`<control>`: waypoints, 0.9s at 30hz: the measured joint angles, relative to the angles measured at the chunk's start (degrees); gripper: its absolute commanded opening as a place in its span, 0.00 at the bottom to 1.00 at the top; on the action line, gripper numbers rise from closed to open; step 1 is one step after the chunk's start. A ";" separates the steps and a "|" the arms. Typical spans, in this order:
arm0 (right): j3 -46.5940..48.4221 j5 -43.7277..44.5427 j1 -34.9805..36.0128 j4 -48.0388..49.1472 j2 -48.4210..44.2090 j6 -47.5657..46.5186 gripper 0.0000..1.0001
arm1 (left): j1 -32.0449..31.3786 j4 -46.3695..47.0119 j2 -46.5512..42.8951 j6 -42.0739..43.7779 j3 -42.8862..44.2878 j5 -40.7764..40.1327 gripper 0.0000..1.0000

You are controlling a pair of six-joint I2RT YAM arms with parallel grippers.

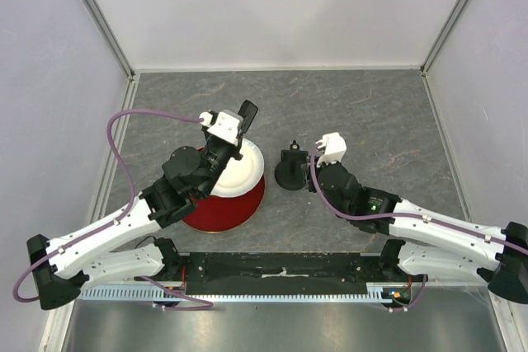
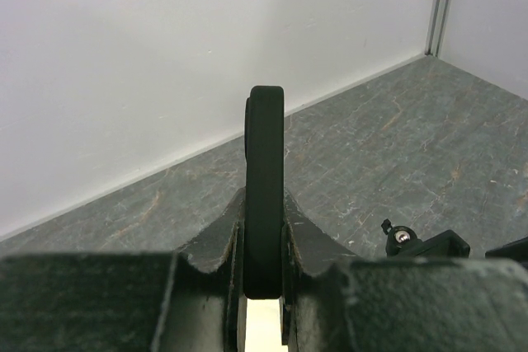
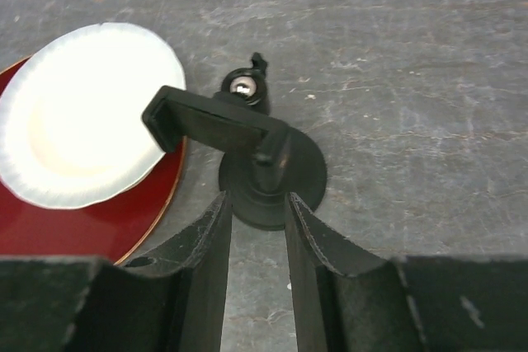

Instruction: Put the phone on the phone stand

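The left gripper is clamping the phone by one end, and the slab's long axis is running straight out from the fingers. It is hanging to the left of the phone stand and a little beyond it, so the cradle is lying off to the jaws' right. The right gripper is hovering beside the stand, well above the table, jaws partly open.

The phone is black – so is the phone stand. A white plate sits on a dark red plate with a thin orange edge. The table is grey, mottled like stone with pale veins. Purple cables run along white-and-black arms.
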 measured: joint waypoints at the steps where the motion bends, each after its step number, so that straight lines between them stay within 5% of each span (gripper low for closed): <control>1: -0.85 1.36 0.26 1.09 -0.28 -0.15 0.40 | 0.00 0.00 0.15 -0.02 0.00 0.00 0.02; 27: -9.92 5.09 0.59 24.68 0.79 -10.93 0.36 | 0.00 -0.35 1.60 -1.11 -0.02 1.57 0.02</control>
